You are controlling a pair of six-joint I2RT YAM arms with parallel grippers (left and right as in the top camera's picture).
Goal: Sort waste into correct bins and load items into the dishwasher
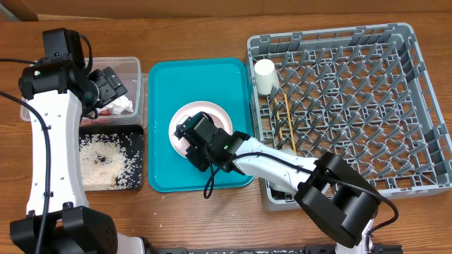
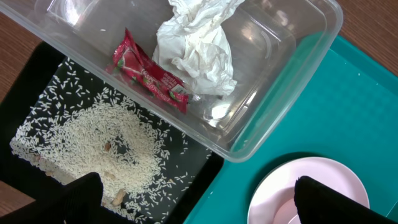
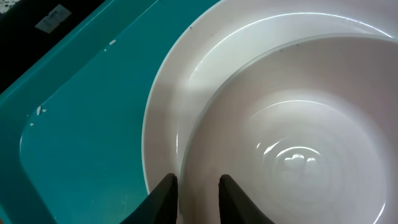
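While the right jaws sit slightly apart astride the rim of a whitish bowl [image 3: 292,143] on the pink plate [image 3: 163,124], I cannot tell whether they pinch it. Both dishes, on the teal tray [image 3: 81,112], are cut off past them. The left jaws hang released, empty; ahead of them napkin [image 2: 196,50] and sauce packet [image 2: 149,74] lie in the clear tub [image 2: 273,106], rice [image 2: 99,143] in the black tray [image 2: 59,84] alongside. Behind the right jaws the dish rack [image 1: 367,92] is mostly open, cup [image 1: 265,74] and chopsticks [image 1: 286,120] at its edge.
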